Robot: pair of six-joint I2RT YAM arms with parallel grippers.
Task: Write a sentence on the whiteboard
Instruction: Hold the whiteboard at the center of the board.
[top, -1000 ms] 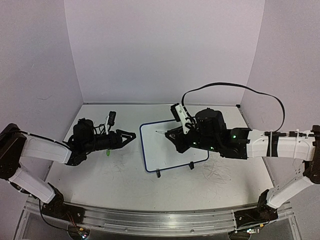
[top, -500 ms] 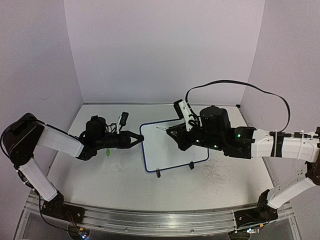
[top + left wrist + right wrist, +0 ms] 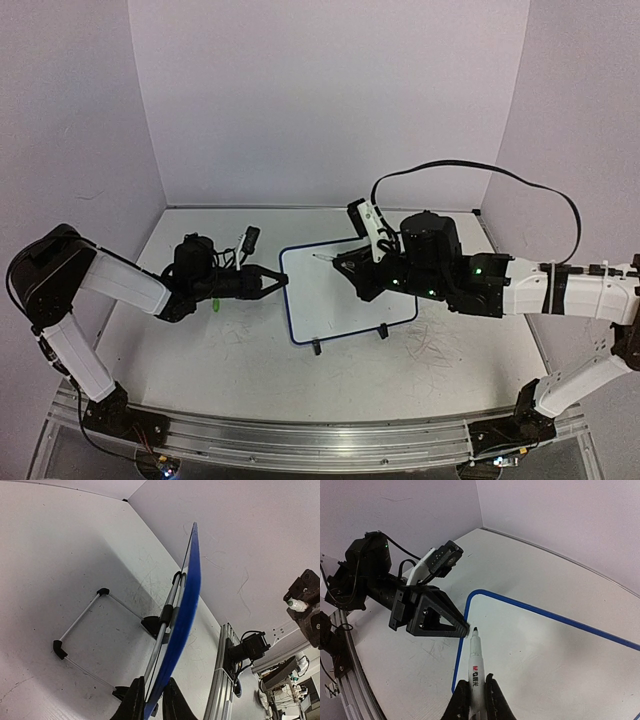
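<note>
Your left fingers [image 3: 276, 281] pinch whiteboard [image 3: 345, 300] at left rim | your right fingers [image 3: 346, 270] clamp marker [image 3: 475, 665], tip by far-left corner | write rightward.

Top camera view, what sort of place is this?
Likely a robotics lab test cell: left arm and right arm bolted to a metal rail, plain walls boxing in a scuffed table, a whiteboard.

Top cam sits high behind me, facing down at the whiteboard [image 3: 330, 300]; left wrist cam edge-on beside it, right close above; all share it.
</note>
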